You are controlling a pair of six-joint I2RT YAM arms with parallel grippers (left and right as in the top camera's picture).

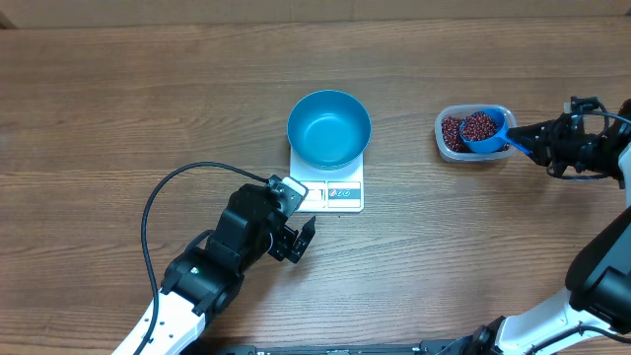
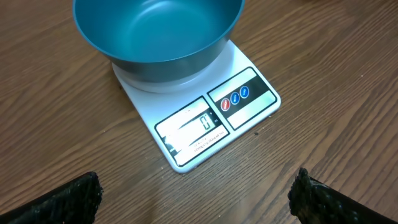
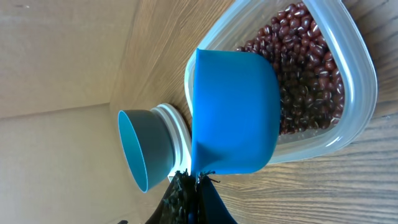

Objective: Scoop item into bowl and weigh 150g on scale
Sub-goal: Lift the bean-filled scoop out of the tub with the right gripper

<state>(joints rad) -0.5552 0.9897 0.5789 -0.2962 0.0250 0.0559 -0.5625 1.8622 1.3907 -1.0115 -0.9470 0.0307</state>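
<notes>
The blue bowl point(image 1: 329, 128) stands empty on the white scale point(image 1: 343, 193) at mid-table. Dark red beans point(image 1: 454, 131) lie in a clear tub point(image 1: 446, 148) to the right. A small blue scoop point(image 1: 483, 131), heaped with beans, hangs over the tub, and my right gripper point(image 1: 540, 141) is shut on its handle. The right wrist view shows the scoop's underside point(image 3: 233, 118) over the beans point(image 3: 311, 68), with the gripper point(image 3: 196, 186) clamped on the handle. My left gripper point(image 1: 296, 232) is open just in front of the scale, with wide-apart fingers point(image 2: 62, 202) framing bare wood before the scale point(image 2: 249, 102) and bowl point(image 2: 158, 31).
The left arm's black cable point(image 1: 158, 197) loops over the table at the front left. The right arm point(image 1: 601, 148) reaches in from the right edge. Bare wooden tabletop point(image 1: 148, 99) surrounds the scale and tub.
</notes>
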